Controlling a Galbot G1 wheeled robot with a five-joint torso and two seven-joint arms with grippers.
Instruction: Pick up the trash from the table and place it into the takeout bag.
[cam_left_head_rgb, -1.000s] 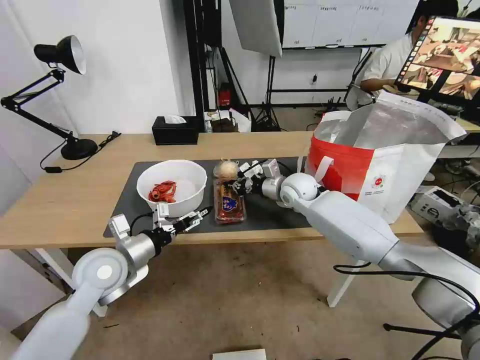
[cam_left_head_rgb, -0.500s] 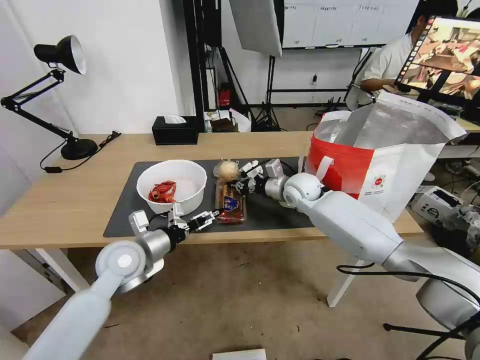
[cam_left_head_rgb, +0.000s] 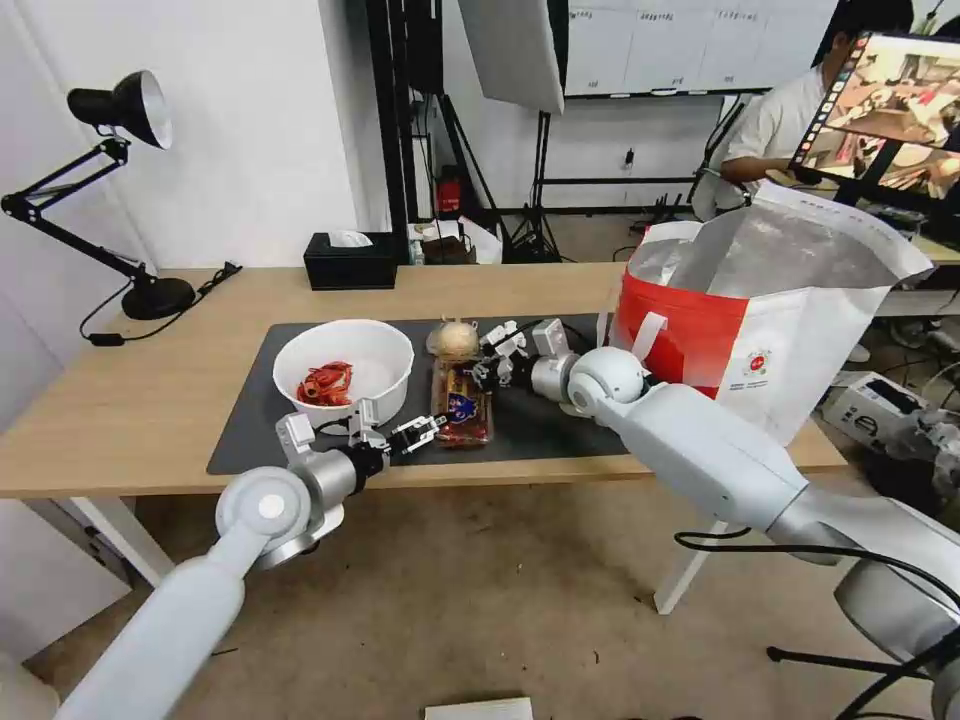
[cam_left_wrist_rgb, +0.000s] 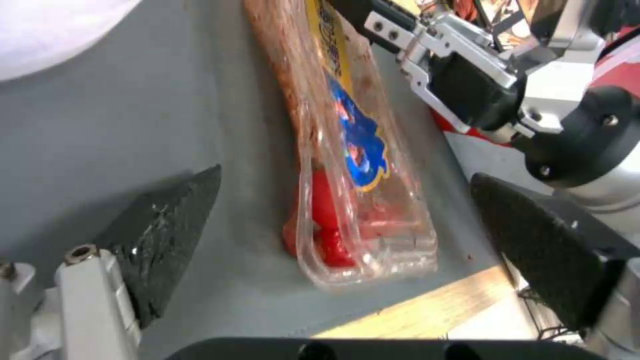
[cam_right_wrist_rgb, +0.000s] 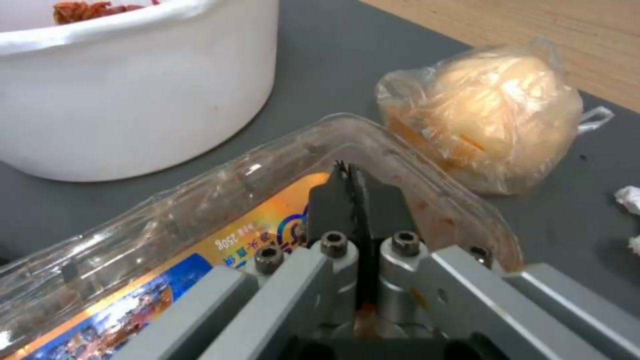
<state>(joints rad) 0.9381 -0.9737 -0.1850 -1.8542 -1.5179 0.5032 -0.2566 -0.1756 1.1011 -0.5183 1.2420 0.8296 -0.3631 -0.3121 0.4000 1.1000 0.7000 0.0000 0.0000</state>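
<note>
the white bowl (cam_left_head_rgb: 345, 372) sits on the mat at the left. just to its right the clear tray (cam_left_head_rgb: 459, 403) lies with its long axis running from the table's near edge toward the back. the left gripper (cam_left_head_rgb: 398, 436), fingers spread, faces its near end. the right gripper (cam_left_head_rgb: 490, 362), pinched together, seemingly grips the tray's far rim beside the wrapped ball (cam_left_head_rgb: 454, 340). the takeout bag (cam_left_head_rgb: 770, 300) stands open at the right.

We count one bowl (cam_left_head_rgb: 344, 372), one wrapped ball (cam_left_head_rgb: 454, 340), one bag (cam_left_head_rgb: 770, 300), one tissue box (cam_left_head_rgb: 351, 260), one lamp (cam_left_head_rgb: 110, 190), and perhaps two stacked trays (cam_left_head_rgb: 459, 402).
</note>
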